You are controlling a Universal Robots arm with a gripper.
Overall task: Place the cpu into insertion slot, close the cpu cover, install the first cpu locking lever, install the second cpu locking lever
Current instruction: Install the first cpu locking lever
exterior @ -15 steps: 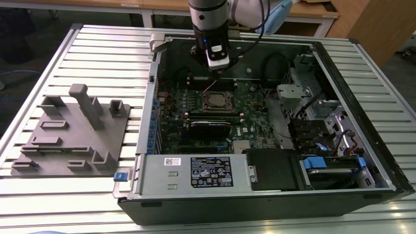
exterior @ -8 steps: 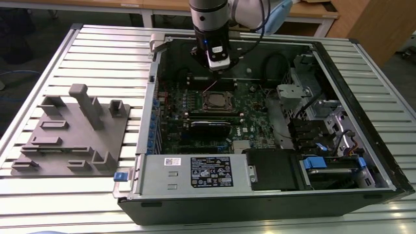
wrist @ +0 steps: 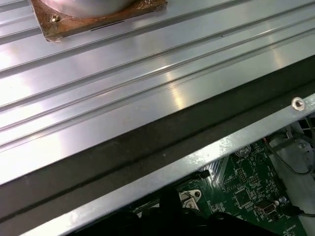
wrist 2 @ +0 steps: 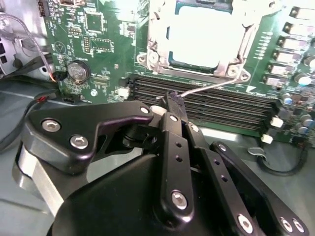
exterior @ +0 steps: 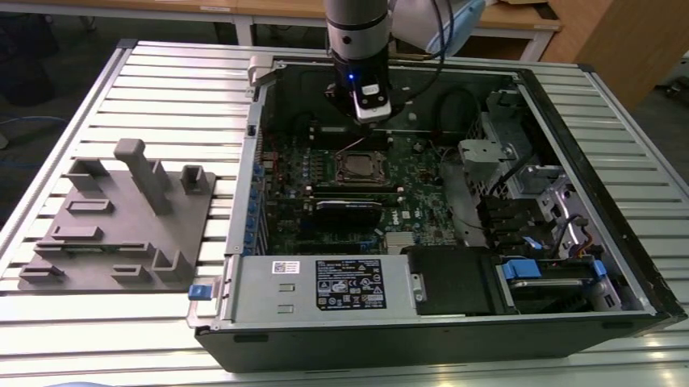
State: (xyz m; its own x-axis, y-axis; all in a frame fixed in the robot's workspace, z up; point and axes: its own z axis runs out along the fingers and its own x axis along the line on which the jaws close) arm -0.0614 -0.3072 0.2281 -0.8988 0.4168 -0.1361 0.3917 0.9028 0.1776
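Tool (wrist 2: 172,101) hangs inside the open computer case (exterior: 603,161) on the slatted worktop (exterior: 161,81), fingers pressed together on the end of a thin wire locking lever (wrist 2: 211,86). You see the cpu (wrist 2: 202,42) already seated in the insertion slot (wrist 2: 152,49), cpu cover (wrist 2: 236,54) down around it. Expect a light, springy, slippery lever; hold it at the free tip. Socket parts look fragile.
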